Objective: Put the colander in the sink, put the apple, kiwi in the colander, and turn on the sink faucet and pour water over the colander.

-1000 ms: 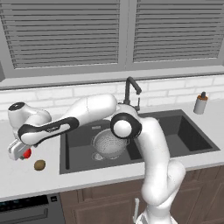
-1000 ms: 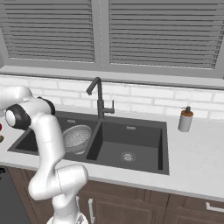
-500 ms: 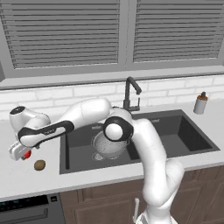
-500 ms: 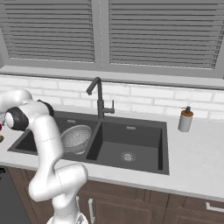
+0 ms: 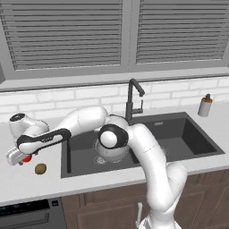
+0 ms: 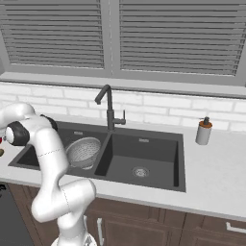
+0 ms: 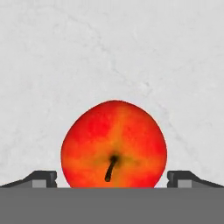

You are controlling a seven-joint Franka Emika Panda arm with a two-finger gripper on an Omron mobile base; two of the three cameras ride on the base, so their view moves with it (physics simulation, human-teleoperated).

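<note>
The red apple [image 7: 113, 144] lies on the pale counter left of the sink [image 5: 179, 134], stem facing the hand view. My gripper [image 7: 112, 177] is open, with one fingertip [image 7: 43, 177] on each side of the apple and a small gap at both. From the left base view, the gripper [image 5: 18, 156] hangs low over the apple [image 5: 27, 158]. The brown kiwi [image 5: 40, 168] rests just right of it. The metal colander [image 6: 82, 151] sits in the left basin, partly behind my arm's elbow. The dark faucet [image 5: 132, 96] stands behind the sink divider.
A small soap bottle [image 5: 205, 105] stands on the counter at the sink's back right corner. My arm stretches across the left basin. A tiled wall and a window with blinds close off the back. Cabinet fronts run below the counter edge.
My hand has sunk slightly toward the apple. The elbow has swung left and lower over the colander. The jaws have stayed wide.
</note>
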